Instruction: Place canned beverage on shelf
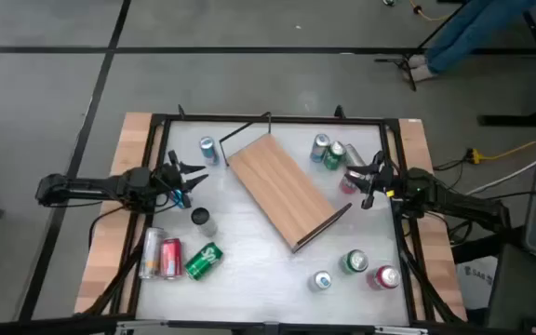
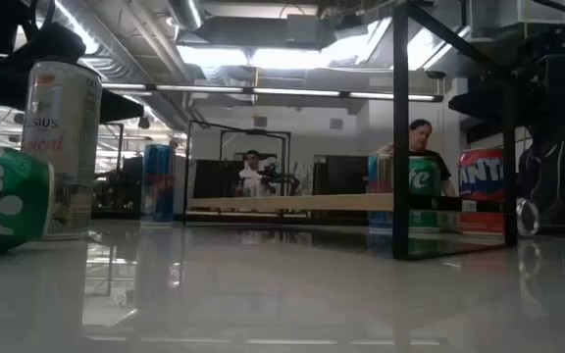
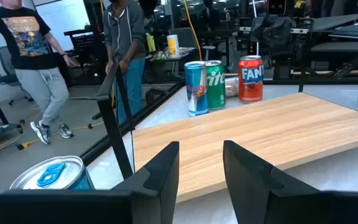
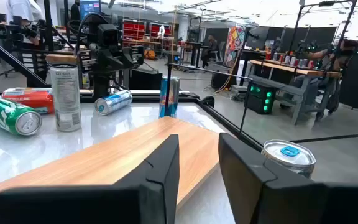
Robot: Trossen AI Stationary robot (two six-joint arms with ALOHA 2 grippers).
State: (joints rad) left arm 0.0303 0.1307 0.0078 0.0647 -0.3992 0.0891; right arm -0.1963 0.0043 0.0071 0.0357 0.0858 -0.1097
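Note:
The shelf (image 1: 282,191), a long light-brown board with black rails at its ends, lies slantwise across the middle of the white table; it also fills the left wrist view (image 3: 260,130) and the right wrist view (image 4: 104,155). Canned beverages stand and lie all around it. My left gripper (image 1: 192,179) (image 3: 201,149) hovers at the shelf's left side, beside a blue-topped can (image 3: 51,174). My right gripper (image 1: 361,177) (image 4: 197,143) hovers at the shelf's right side, near a silver can (image 4: 289,155). The fingers of both stand close together with nothing between them.
Upright cans cluster at the far right (image 1: 328,151). One grey can (image 1: 200,219) stands near the left. Three cans lie at the near left (image 1: 170,256), and three more stand at the near right (image 1: 355,263). A black frame (image 1: 268,119) edges the table. People show in the room beyond.

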